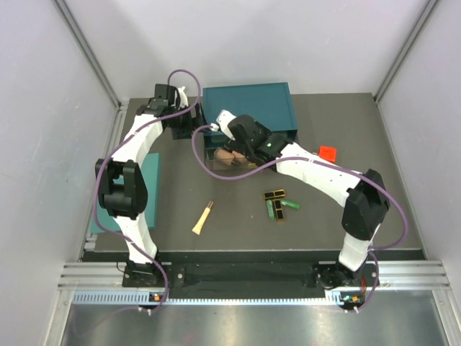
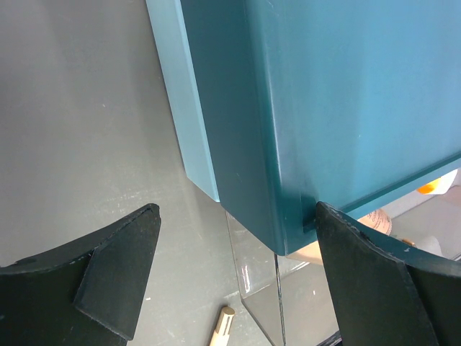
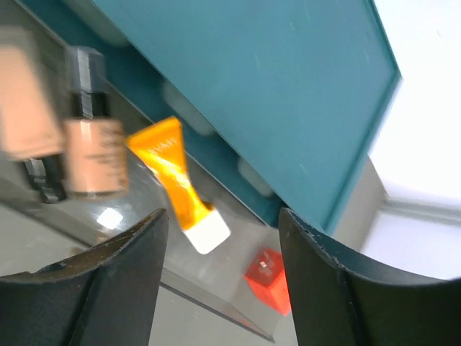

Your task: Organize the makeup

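Your left arm [image 1: 137, 155] bends up at the elbow and reaches to the teal box's left end; left gripper [image 2: 238, 216] jaws spread wide. Your right arm [image 1: 317, 169] stretches forward and inward toward centre, wrist angled down. Right gripper [image 3: 223, 220] jaws stand apart.

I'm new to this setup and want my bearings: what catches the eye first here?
The big teal box at the back stands out. Just before it, beyond the open right hand, lie a bright orange-white tube and a tan bottle. Loose mid-table sit green sticks and black-gold cases, a red cube farther right.
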`<state>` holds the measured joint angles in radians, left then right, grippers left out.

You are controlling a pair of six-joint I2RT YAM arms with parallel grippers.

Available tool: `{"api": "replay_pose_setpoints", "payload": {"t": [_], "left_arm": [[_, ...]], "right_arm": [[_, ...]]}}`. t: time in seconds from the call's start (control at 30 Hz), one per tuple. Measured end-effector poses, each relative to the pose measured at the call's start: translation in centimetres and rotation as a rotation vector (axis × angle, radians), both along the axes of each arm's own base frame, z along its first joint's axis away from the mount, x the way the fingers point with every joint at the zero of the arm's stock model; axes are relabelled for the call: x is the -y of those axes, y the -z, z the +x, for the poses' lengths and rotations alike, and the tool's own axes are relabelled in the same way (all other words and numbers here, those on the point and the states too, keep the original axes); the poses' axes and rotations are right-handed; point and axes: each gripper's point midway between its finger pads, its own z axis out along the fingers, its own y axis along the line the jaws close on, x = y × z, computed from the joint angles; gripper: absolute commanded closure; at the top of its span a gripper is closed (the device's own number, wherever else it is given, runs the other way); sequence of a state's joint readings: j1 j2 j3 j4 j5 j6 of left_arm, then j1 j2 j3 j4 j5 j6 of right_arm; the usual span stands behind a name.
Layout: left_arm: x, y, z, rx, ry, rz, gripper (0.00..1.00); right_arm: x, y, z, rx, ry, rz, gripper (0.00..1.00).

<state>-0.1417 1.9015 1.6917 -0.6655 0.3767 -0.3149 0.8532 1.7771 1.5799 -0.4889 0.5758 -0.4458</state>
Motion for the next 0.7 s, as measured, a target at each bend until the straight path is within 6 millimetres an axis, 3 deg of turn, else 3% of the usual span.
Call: {"api": "replay_pose_setpoints", "payload": {"t": [0.03, 0.13, 0.33, 0.57, 0.7], "left_arm": [[0.0, 0.0, 0.0, 0.000, 0.000, 0.000, 0.08], [0.0, 0.0, 0.0, 0.000, 0.000, 0.000, 0.08], [-0.1, 0.0, 0.0, 0.001, -0.003, 0.004, 0.06], [-1.2, -1.4, -0.6, 0.032, -0.017, 0.057, 0.01], [-1.6, -4.6, -1.7, 0.097, -0.007, 0.067, 0.01]], "right_arm": [[-0.4, -0.3, -0.1, -0.004, -0.012, 0.019, 0.31], [-2.3, -0.6, -1.3, -0.070, -0.097, 0.114, 0.27], [-6.6, -0.9, -5.2, -0.248, -0.262, 0.314, 0.27], [-8.3, -0.2, -7.5, -0.360, -0.281, 0.409, 0.25], [-8.3, 0.1, -7.5, -0.372, -0.257, 0.422, 0.24]]}}
